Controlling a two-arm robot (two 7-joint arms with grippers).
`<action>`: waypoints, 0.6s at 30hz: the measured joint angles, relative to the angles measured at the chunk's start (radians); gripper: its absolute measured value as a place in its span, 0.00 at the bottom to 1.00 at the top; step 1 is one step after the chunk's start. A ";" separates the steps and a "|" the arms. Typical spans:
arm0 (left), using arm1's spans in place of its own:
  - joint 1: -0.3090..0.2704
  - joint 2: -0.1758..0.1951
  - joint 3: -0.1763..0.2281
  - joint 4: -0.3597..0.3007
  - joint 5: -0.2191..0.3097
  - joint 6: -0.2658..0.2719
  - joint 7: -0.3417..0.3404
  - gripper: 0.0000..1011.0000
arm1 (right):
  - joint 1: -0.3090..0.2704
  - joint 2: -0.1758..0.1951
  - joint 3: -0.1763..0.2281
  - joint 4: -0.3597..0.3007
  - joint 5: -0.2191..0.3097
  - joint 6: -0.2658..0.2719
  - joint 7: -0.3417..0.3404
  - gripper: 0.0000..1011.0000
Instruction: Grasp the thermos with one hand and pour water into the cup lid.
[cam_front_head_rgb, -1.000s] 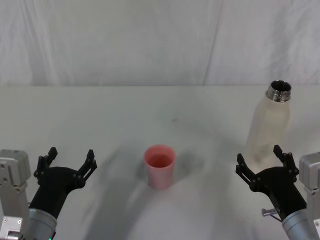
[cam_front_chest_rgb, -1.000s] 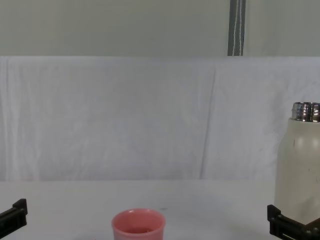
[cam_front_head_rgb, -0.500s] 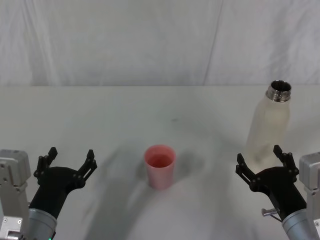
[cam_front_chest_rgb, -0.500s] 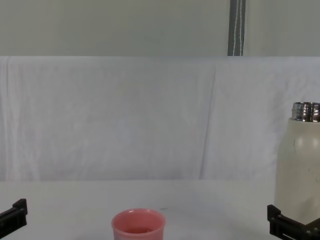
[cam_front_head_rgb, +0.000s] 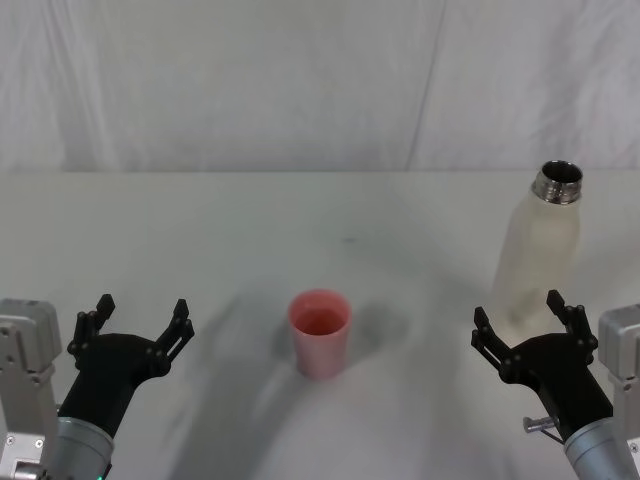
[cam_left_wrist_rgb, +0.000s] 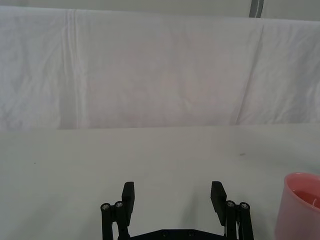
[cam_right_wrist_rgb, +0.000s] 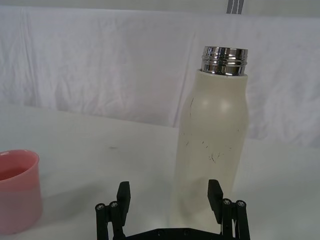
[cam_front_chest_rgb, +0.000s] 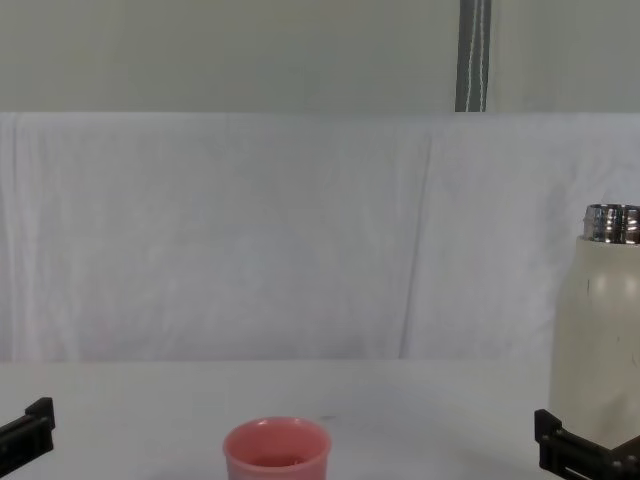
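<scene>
— On the surface (cam_front_head_rgb: 150, 230), what's where?
— Thermos (cam_front_head_rgb: 538, 250) stands upright far right; cup lid (cam_front_head_rgb: 320, 333) in the middle. Right tool (cam_front_head_rgb: 530, 325) spread just before the thermos; left tool (cam_front_head_rgb: 137, 322) spread too.

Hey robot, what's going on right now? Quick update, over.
Both grippers open: left gripper near the table's left, right gripper just short of the thermos. Thermos upright, uncapped, ungrasped. Cup lid mid-table. Nothing in the way.

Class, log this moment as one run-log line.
right gripper: open, just short of upright thermos | left gripper: open, idle | cup lid: upright, mid-table
</scene>
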 joint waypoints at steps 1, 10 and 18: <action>0.000 0.000 0.000 0.000 0.000 0.000 0.000 0.99 | 0.000 0.000 0.000 0.000 0.000 0.000 0.000 0.99; 0.000 0.000 0.000 0.000 0.000 0.000 0.000 0.99 | 0.000 0.000 0.000 0.000 0.000 0.000 0.000 0.99; 0.000 0.000 0.000 0.000 0.000 0.000 0.000 0.99 | 0.000 0.000 0.000 0.000 0.000 0.000 0.000 0.99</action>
